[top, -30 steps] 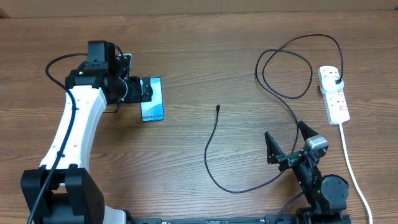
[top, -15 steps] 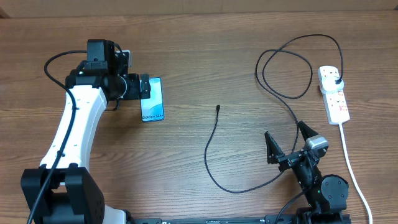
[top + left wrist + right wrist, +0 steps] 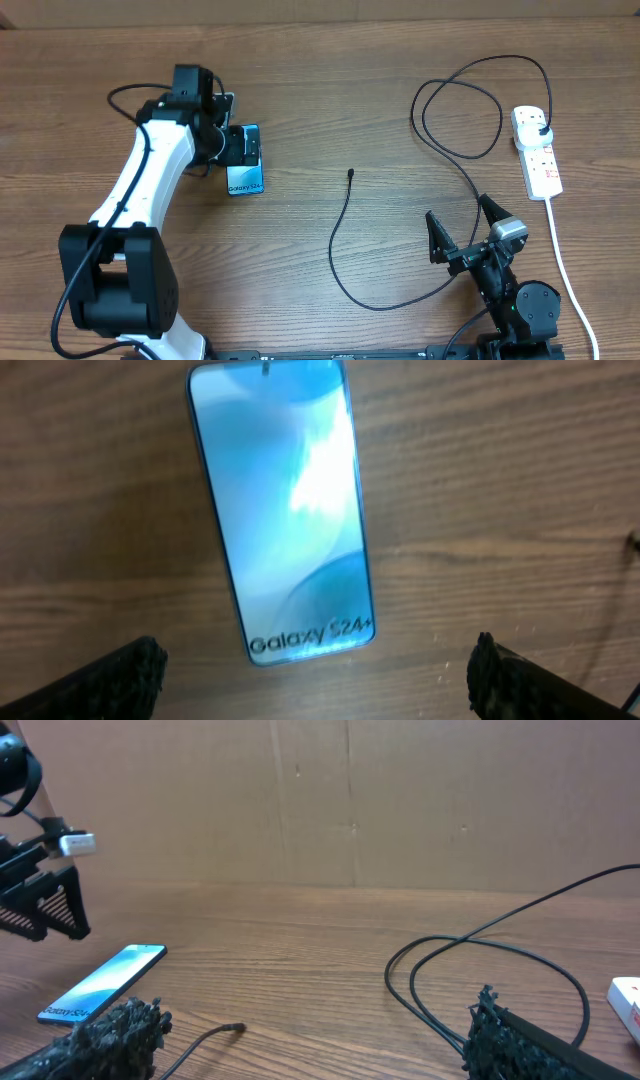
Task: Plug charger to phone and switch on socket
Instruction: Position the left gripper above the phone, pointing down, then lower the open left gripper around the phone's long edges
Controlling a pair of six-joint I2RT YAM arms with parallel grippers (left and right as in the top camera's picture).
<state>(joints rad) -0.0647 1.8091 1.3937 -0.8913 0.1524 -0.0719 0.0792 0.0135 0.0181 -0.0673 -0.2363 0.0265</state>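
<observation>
The left gripper (image 3: 243,146) hung over the phone (image 3: 245,168) with its 2 fingers (image 3: 118,678) spread wide, gripping nothing. The phone lay flat on the table (image 3: 330,60), left of centre, screen lit and facing up. In the wrist view its Galaxy end pointed toward the fingers. The charger (image 3: 334,240) lay loose to the right of the phone, well apart from it, its tip (image 3: 351,173) bare on the wood. Its cable curled past the right gripper (image 3: 462,228), looped, and ended at a plug (image 3: 540,128) seated in the socket (image 3: 543,170) near the right edge. The right gripper's jaws stood apart, empty.
</observation>
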